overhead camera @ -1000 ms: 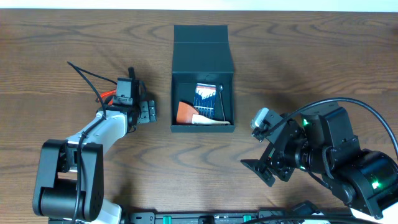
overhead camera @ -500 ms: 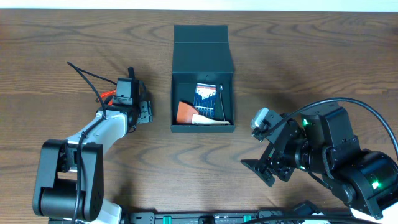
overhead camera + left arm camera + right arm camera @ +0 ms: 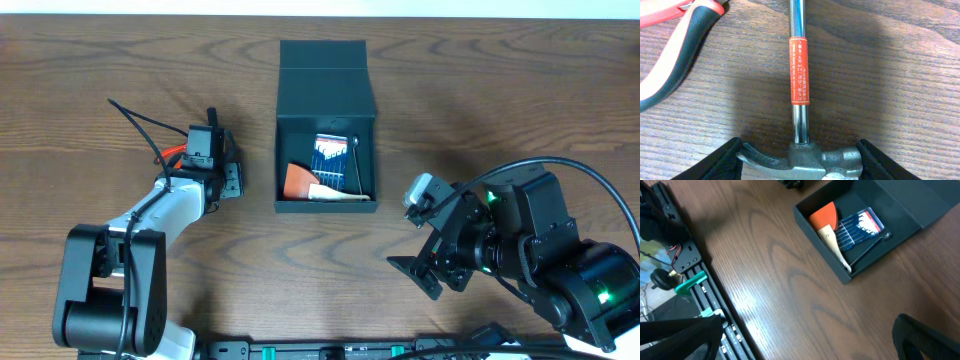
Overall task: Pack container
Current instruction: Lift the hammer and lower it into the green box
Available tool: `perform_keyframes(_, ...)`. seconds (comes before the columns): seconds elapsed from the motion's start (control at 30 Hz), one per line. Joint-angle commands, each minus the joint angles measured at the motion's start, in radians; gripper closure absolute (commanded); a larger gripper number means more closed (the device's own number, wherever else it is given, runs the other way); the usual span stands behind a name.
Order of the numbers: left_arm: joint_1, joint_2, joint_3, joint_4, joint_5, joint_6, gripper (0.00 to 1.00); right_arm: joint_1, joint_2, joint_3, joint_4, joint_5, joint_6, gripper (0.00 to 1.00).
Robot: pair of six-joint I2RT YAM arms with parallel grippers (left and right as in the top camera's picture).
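Observation:
The dark container point(image 3: 326, 100) stands open at the table's middle back, its lid folded away; it also shows in the right wrist view point(image 3: 900, 210). Inside lie an orange scraper point(image 3: 297, 180), a blue pack of bits point(image 3: 330, 155) and a thin metal key point(image 3: 354, 165). My left gripper point(image 3: 228, 180) is left of the container. In the left wrist view its fingers point(image 3: 800, 167) press both ends of the steel head of a hammer point(image 3: 800, 70) lying on the table. My right gripper point(image 3: 430, 270) is open and empty at the front right, fingers wide apart point(image 3: 805, 340).
Red and black pliers point(image 3: 675, 45) lie just left of the hammer shaft, also seen from overhead point(image 3: 172, 152). A black rail with cables point(image 3: 685, 265) runs along the table's front edge.
My left gripper's fingers have narrowed onto the hammer head. The right arm and the container have not moved.

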State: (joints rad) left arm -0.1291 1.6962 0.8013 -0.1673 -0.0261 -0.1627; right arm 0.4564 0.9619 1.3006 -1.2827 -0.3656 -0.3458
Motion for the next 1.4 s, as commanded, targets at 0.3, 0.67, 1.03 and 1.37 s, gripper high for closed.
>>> perform_keyframes(0.3, -0.002, -0.151, 0.002, -0.011, 0.018, -0.019, 0.52, -0.006, 0.0, -0.002, -0.001, -0.001, 0.017, 0.01)
perform_keyframes(0.67, -0.076, -0.374, 0.002, -0.093, 0.018, -0.042, 0.54, -0.006, 0.0, -0.002, -0.001, -0.001, 0.017, 0.01)
perform_keyframes(1.03, -0.383, -0.431, 0.002, -0.09, 0.018, -0.042, 0.55, -0.006, 0.0, -0.002, -0.004, -0.001, 0.017, 0.01)
perform_keyframes(1.37, -0.479, -0.388, 0.002, -0.084, 0.071, 0.054, 0.54, -0.006, 0.0, -0.002, -0.016, -0.001, 0.017, 0.01)
